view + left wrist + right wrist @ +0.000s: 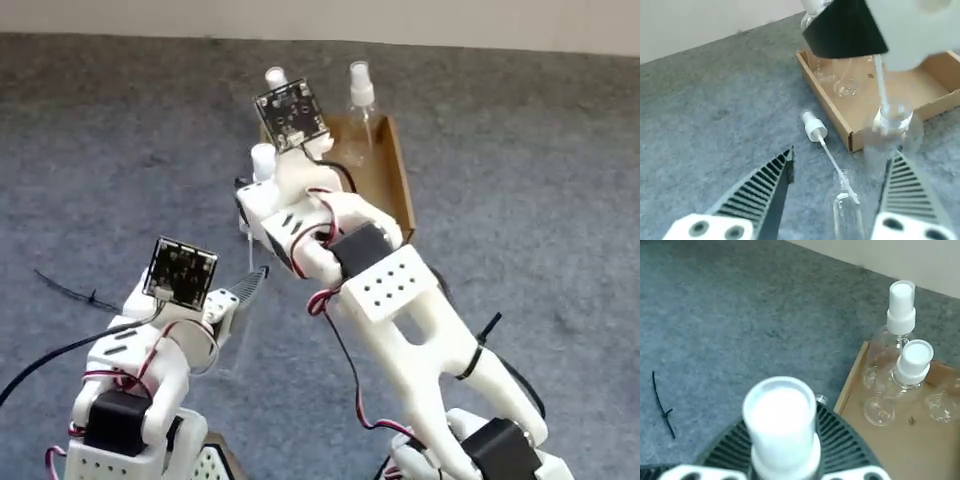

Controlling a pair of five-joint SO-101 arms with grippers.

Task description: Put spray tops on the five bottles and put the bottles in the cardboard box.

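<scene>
**Right gripper holds a spray top at a bottle's mouth**

On the grey carpet (120,150), the cardboard box (400,175) holds three capped bottles (912,362). The right gripper (782,450) clamps a spray top (781,410), its tube entering an open bottle (892,122) at the box's corner. The left gripper (843,154) gapes wide, another bottle (847,215) below its jaws. A loose spray top (814,129) and a cable tie (662,407) lie nearby.

Right hand (782,452) grips a spray top (781,412) near the cardboard box (850,383)

Bottles (900,340) stand in the cardboard box (830,107). A spray top (814,127) lies on the carpet (715,125) just beside it. Another bottle (847,215) sits below the open left hand (842,155).
</scene>
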